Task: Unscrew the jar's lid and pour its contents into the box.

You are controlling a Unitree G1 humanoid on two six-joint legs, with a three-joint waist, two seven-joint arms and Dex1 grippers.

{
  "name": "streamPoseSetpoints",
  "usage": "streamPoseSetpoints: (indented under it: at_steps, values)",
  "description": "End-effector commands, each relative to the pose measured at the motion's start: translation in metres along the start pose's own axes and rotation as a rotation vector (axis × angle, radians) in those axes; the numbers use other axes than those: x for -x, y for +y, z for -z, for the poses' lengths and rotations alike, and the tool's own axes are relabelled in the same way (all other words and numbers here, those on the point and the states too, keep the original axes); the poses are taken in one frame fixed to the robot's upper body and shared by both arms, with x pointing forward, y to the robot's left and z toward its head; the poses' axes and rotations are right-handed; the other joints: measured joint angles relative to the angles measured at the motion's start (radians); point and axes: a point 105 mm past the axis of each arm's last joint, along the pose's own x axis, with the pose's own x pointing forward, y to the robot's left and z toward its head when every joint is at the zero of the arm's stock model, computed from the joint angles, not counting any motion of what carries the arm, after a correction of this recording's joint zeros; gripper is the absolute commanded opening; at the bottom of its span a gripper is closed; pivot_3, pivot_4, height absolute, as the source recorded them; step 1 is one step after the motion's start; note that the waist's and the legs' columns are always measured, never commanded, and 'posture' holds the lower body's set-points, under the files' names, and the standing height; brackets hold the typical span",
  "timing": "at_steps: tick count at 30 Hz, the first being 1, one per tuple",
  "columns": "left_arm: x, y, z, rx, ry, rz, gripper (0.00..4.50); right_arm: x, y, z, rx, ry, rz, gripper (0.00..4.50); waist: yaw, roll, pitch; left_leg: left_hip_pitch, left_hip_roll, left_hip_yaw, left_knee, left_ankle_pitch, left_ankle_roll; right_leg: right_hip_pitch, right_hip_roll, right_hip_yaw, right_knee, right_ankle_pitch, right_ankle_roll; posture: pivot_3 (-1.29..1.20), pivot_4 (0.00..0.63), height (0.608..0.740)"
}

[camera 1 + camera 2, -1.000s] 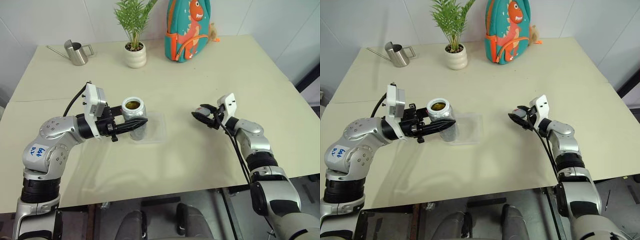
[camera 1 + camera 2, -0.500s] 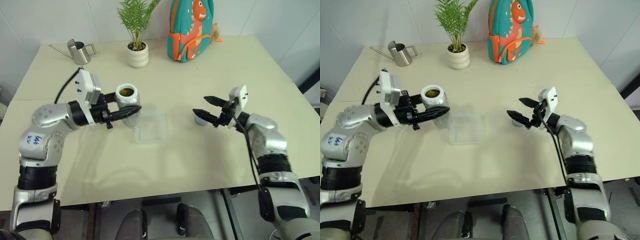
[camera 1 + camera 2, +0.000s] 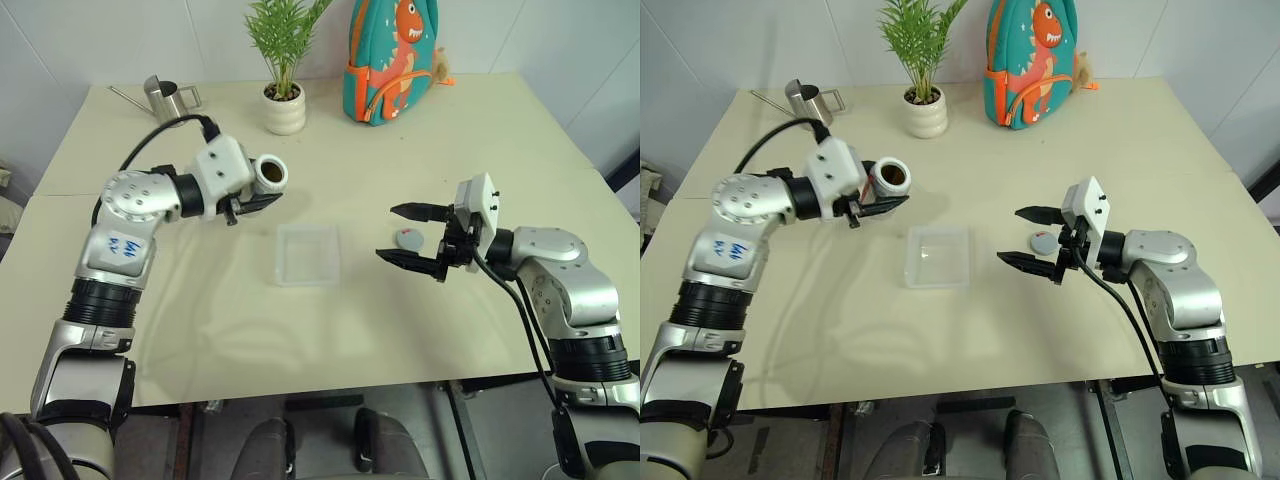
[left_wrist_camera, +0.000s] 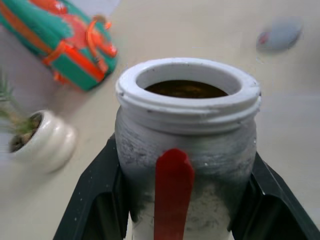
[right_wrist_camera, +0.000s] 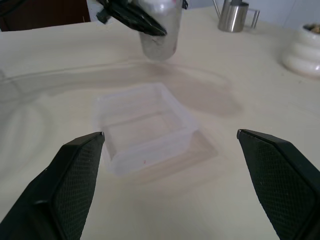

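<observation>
- The jar (image 3: 268,174) is lidless and held off the bench, tipped only slightly, with its open mouth facing up; it hangs short of the box, toward the far-left corner of the bench.
- The left claw (image 3: 262,199) is closed tight around the jar's body, a finger on either side in the left wrist view.
- The contents (image 4: 186,89) show as a dark brown mass inside the mouth, not yet spilling.
- The box (image 3: 307,253) lies flat near the middle of the bench and looks empty.
- The lid (image 3: 408,239) lies on the bench to the right of the box, just beyond the right claw (image 3: 410,236), which stands wide open and holds nothing.
- Risk, as I judge it: the mouth is not over the box, so further tilting here would drop the contents on the bare bench.
- The box is light and shallow; a fast pour could bounce pieces out, or a bump could shove it.
</observation>
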Motion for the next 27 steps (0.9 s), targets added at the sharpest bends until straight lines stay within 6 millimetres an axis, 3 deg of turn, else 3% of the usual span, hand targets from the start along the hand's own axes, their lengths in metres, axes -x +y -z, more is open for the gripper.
streamPoseSetpoints:
  at_steps: [1,10,13,19,27]
  values:
    - [-0.009,0.011,-0.029,-0.387,-0.055,-0.156,1.99,0.006,0.002,-0.009,0.018,-0.025,0.029,4.46,0.002,0.000,0.000,-0.001,0.000,0.000,0.000,0.000,0.000,-0.001,0.000,0.000,0.000,0.000,0.000,0.00,0.150,0.740]
    - [-0.021,-0.008,-0.041,-1.189,-0.122,-0.236,1.99,0.006,0.005,-0.001,-0.025,-0.039,0.066,4.46,0.016,0.000,0.000,0.000,0.001,0.000,0.000,0.000,0.001,-0.001,0.000,0.000,0.000,0.000,0.000,0.00,0.150,0.740]
    - [-0.024,-0.011,-0.042,-1.434,-0.161,-0.337,1.99,0.004,0.006,-0.002,-0.036,-0.047,0.064,4.46,0.021,0.000,0.000,0.000,0.001,0.001,0.000,-0.001,0.002,-0.001,0.000,0.000,0.000,0.001,0.000,0.00,0.150,0.740]
    - [-0.029,-0.030,-0.035,-1.694,-0.293,-0.340,1.99,-0.001,0.007,-0.002,-0.052,-0.063,0.054,4.46,0.022,0.000,0.000,-0.001,0.003,0.001,0.000,-0.002,0.004,-0.001,0.000,0.000,0.000,0.001,0.000,0.00,0.150,0.740]
    - [-0.029,-0.020,-0.040,-1.837,-0.275,-0.382,1.99,-0.010,0.009,-0.004,-0.080,-0.093,0.034,4.46,0.021,0.000,0.000,-0.002,0.004,0.002,0.001,-0.002,0.005,-0.002,0.000,0.000,0.000,0.001,0.000,0.00,0.150,0.740]
